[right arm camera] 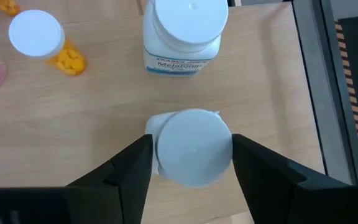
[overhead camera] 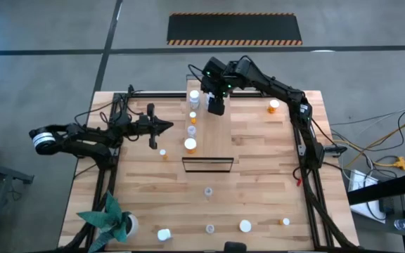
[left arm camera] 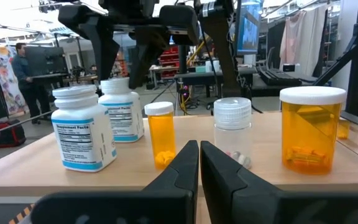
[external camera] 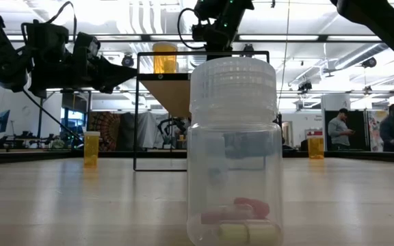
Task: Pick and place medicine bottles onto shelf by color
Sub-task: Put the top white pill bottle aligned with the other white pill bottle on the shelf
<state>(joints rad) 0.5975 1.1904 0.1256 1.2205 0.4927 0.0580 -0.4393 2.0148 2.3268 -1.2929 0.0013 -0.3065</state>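
Clear bottle (external camera: 234, 154): closest to the low camera, standing on the desk (overhead camera: 259, 176).
Left pincer (left arm camera: 199, 163): shut, empty, left of the shelf (overhead camera: 215, 133).
Shelf: five bottles lined up.
Right pincer (right arm camera: 190, 163): fingers parted beside a white bottle (right arm camera: 192, 148) standing at the shelf's far end.

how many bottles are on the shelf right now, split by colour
white bottles: 2
orange bottles: 2
clear bottle: 1
total on the shelf: 5
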